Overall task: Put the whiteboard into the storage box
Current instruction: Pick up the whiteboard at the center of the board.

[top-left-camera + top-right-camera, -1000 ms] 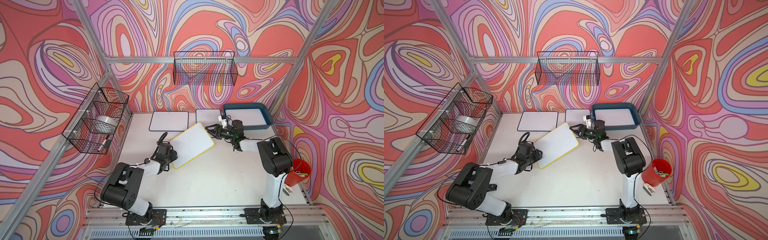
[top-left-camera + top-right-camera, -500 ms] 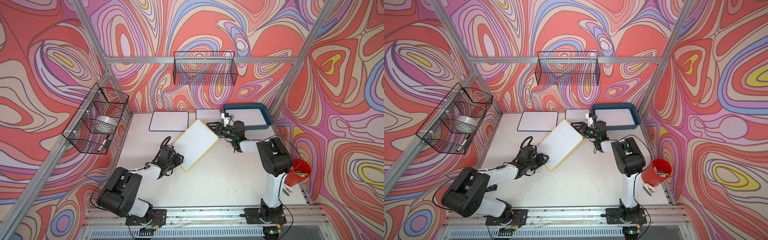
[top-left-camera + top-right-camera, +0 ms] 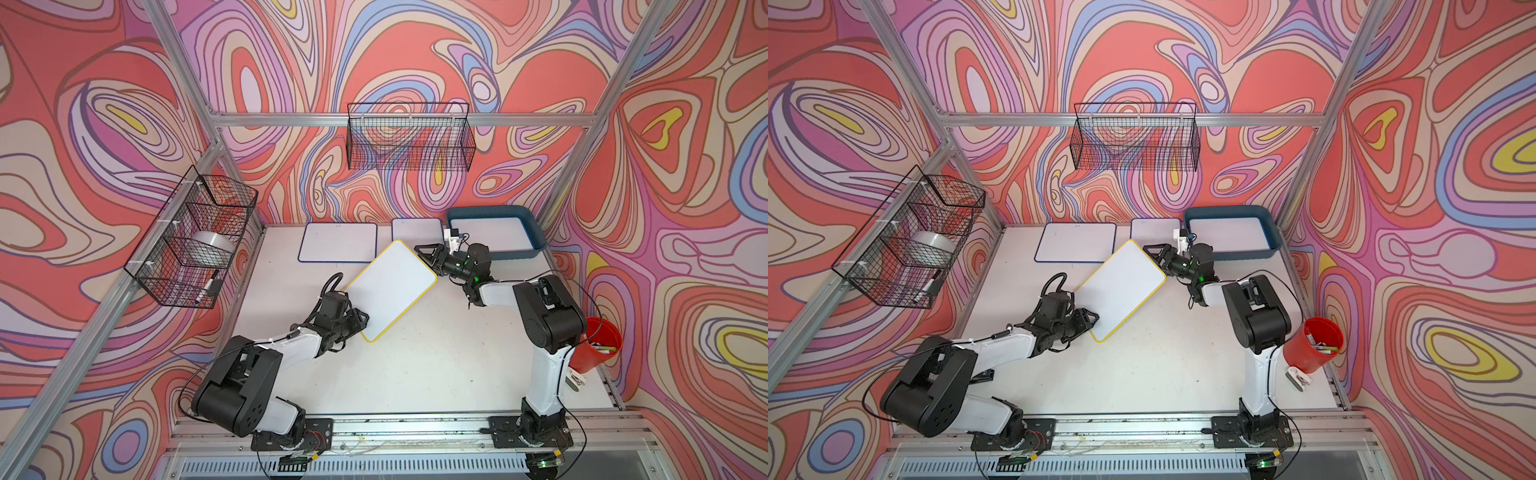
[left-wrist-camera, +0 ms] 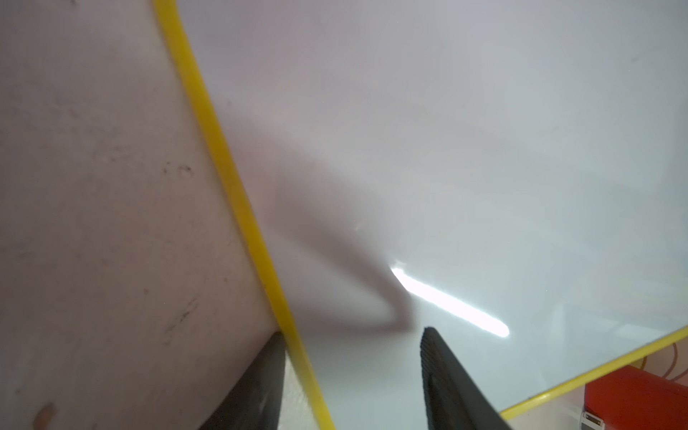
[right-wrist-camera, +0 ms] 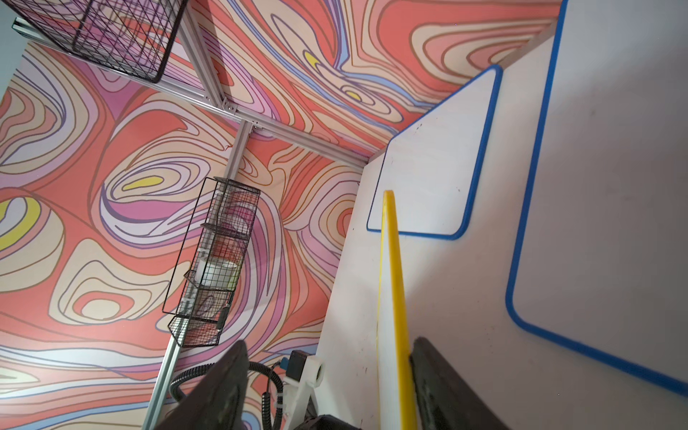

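Observation:
A yellow-edged whiteboard [image 3: 390,286] [image 3: 1121,286] hangs tilted over the middle of the table, one corner at each gripper. My left gripper [image 3: 361,322] [image 4: 353,331] is open at its near-left corner, with the board's edge [image 4: 231,175] running between the fingers. My right gripper [image 3: 424,255] [image 5: 329,340] is open at the far-right corner. There the board's yellow edge [image 5: 394,279] leans against one finger, and the other finger stands well off. The storage box [image 3: 536,232] [image 3: 1273,232] sits at the back right, just behind the right gripper, its floor white.
Two blue-edged whiteboards [image 3: 337,242] [image 3: 417,230] lie flat along the back of the table. One wire basket [image 3: 409,137] hangs on the back wall and another [image 3: 195,241] on the left wall. A red cup [image 3: 598,349] with markers stands at the table's right edge.
The yellow-edged board has swung a little more lengthwise. My left gripper moved toward the front with its corner. Both sets of jaws kept their width.

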Available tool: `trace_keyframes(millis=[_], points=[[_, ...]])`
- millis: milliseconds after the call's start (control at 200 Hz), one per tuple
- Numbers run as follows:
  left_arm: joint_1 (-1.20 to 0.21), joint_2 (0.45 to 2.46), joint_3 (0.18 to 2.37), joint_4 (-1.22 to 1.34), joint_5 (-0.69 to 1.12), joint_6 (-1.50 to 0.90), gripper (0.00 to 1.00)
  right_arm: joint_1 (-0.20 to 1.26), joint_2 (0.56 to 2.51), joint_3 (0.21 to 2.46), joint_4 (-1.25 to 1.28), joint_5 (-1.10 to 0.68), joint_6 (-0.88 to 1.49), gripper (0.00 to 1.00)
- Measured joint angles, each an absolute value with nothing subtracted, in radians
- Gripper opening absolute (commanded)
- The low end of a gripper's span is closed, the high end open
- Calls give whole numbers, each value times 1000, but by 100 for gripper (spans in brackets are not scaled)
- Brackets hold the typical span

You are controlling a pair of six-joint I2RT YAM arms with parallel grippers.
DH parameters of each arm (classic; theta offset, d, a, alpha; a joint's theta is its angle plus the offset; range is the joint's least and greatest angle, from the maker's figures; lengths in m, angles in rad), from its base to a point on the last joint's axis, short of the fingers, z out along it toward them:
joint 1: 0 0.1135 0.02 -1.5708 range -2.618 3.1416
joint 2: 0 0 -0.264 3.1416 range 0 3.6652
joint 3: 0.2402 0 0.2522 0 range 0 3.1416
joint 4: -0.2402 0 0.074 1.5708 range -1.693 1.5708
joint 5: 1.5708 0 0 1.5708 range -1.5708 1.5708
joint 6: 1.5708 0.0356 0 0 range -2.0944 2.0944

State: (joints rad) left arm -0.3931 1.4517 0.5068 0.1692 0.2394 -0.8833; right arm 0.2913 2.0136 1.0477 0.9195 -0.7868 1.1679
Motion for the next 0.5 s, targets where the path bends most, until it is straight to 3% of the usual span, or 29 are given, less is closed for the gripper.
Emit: trace_keyframes(millis=[235,501], points=[[-421,1413,512,85,300,-869,55,329,2006,1023,836,-915,1264,71],[-425,1388,529,-11,364,-831,55,329,1948,1087,521,-966,1092,71]])
